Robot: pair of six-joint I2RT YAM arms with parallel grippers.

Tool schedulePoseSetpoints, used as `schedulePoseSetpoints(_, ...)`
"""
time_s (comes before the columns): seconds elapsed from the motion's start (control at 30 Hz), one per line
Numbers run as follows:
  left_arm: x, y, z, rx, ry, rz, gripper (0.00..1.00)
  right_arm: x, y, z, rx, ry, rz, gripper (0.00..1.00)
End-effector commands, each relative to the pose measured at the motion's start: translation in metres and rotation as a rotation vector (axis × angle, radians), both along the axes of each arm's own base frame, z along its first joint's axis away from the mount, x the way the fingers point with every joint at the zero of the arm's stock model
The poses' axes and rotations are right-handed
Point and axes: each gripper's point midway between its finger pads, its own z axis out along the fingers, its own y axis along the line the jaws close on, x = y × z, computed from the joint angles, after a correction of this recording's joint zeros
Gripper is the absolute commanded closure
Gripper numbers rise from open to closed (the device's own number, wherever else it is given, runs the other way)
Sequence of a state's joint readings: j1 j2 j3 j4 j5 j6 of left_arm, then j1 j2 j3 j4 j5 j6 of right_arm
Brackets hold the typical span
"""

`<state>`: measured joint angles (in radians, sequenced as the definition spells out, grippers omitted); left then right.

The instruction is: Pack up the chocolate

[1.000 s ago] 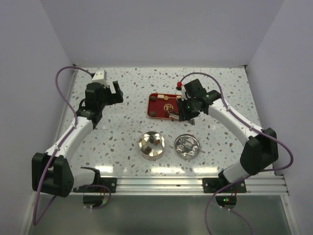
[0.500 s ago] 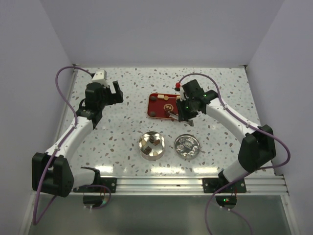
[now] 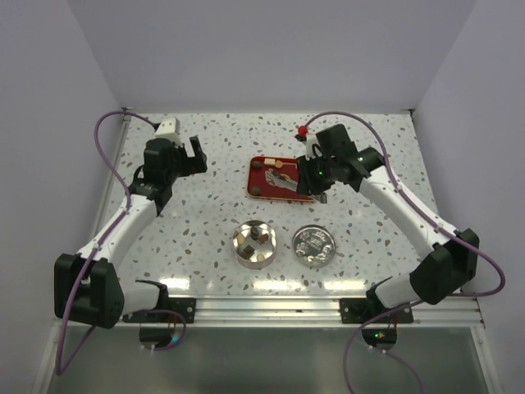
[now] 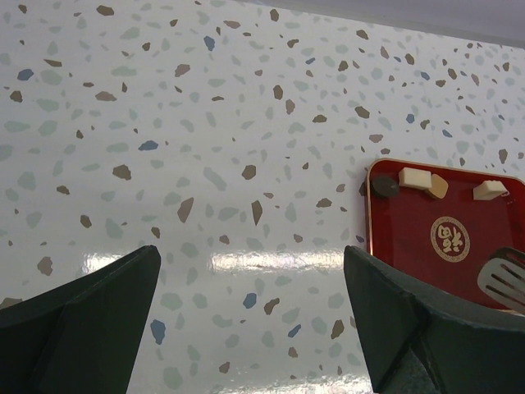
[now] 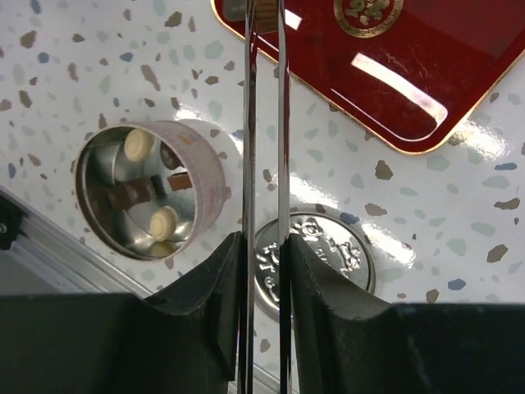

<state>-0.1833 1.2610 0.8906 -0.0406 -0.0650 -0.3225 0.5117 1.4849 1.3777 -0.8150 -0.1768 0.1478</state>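
Metal and round, the open tin sits on the near side of the red tray, toward the arm bases, with cream and brown pieces inside it. Its lid lies just beside it, also nearer than the tray.

Over the tray's near right part hangs the right gripper, its fingers pressed together on a pair of thin metal tongs. The tongs' long axis runs from the gripper leftward across the tray. A tan shape shows between the blades at their tips, but whether it is gripped cannot be told.

The loose chocolate, in dark, cream and tan pieces, lies in a row along the tray's far side, with one dark piece at its near left corner. That puts the row beyond and left of the tong tips, while the tin lies the opposite way, nearer and left.

Well to the left of the tray, the left gripper hovers with jaws wide apart, holding nothing. The right arm looks much the nearer to the chocolate, so the next pick likely falls to it.
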Motion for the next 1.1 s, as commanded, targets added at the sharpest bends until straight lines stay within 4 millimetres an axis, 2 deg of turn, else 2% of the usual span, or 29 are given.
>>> schedulePoseSetpoints(0.0, 0.01, -0.002, 0.021, -0.017, -0.05, 0.0, 0.0, -0.028, 0.012, 0.048, 0.107, -0.06, 0.108, 0.75)
schedulePoseSetpoints(0.07, 0.009, -0.002, 0.02, -0.017, -0.049, 0.0, 0.0, -0.044, 0.016, 0.048, 0.117, -0.037, 0.145, 0.76)
schedulePoseSetpoints(0.2, 0.009, -0.001, 0.02, -0.016, -0.047, 0.003, 0.0, -0.09, 0.034, 0.05, 0.169, 0.014, 0.298, 0.76)
schedulePoseSetpoints(0.23, 0.009, 0.0, 0.02, -0.015, -0.046, 0.004, 0.0, -0.098, 0.034, 0.05, 0.175, 0.024, 0.31, 0.76)
schedulePoseSetpoints(0.53, 0.008, 0.0, 0.022, -0.013, -0.045, 0.007, 0.0, -0.134, 0.017, 0.037, 0.148, 0.124, 0.356, 0.76)
schedulePoseSetpoints(0.7, 0.008, 0.0, 0.025, -0.013, -0.049, 0.008, 0.0, -0.143, 0.011, 0.026, 0.118, 0.156, 0.374, 0.72)
schedulePoseSetpoints(0.87, 0.007, 0.001, 0.027, -0.01, -0.051, 0.01, 0.0, -0.139, 0.016, 0.03, 0.135, 0.135, 0.375, 0.62)
schedulePoseSetpoints(1.07, 0.007, 0.001, 0.028, -0.009, -0.053, 0.009, 0.0, -0.134, 0.02, 0.034, 0.141, 0.124, 0.381, 0.61)
